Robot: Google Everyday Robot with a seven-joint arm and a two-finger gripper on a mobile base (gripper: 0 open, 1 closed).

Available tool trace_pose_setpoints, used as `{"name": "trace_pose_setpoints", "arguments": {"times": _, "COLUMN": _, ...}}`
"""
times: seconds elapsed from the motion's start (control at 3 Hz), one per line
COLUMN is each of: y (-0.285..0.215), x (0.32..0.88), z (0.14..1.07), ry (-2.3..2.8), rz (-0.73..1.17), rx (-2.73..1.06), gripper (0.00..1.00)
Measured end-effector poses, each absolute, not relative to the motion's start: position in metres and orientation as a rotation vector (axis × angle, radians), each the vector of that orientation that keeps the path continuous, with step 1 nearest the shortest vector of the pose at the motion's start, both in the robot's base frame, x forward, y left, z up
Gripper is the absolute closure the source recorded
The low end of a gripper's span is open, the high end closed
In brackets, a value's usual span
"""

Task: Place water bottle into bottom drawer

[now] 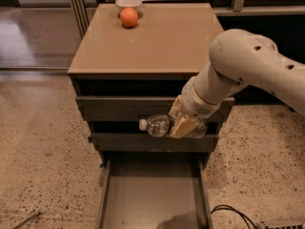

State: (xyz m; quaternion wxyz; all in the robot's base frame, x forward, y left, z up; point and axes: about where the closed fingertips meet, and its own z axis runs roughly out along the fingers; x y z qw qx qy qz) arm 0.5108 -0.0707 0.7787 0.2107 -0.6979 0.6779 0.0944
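The water bottle (157, 126) is clear, with a white cap pointing left. It lies sideways in my gripper (182, 124), which is shut on it. My gripper holds the bottle in the air in front of the cabinet's upper drawer fronts, above the open bottom drawer (153, 197). That drawer is pulled out, a grey tray with a bare flat floor. The white arm reaches in from the right and its gripper fingers hide the bottle's middle.
An orange ball (128, 16) and a white bowl (128, 3) sit at the back of the tan cabinet top (147, 42). A black cable (231, 213) lies on the speckled floor at lower right.
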Motion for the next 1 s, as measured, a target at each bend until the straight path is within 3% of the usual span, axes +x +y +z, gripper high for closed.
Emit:
{"name": "trace_pose_setpoints", "arguments": {"times": 0.33, "y": -0.0739, "x": 0.4932, "z": 0.7274, "ry": 1.918, "rz": 0.481, "rx": -1.805, "gripper": 1.0}}
{"name": "trace_pose_setpoints", "arguments": {"times": 1.0, "y": -0.0737, "x": 0.4907, "z": 0.7237, "ry": 1.929, "rz": 0.526, "rx": -1.771, "gripper": 1.0}}
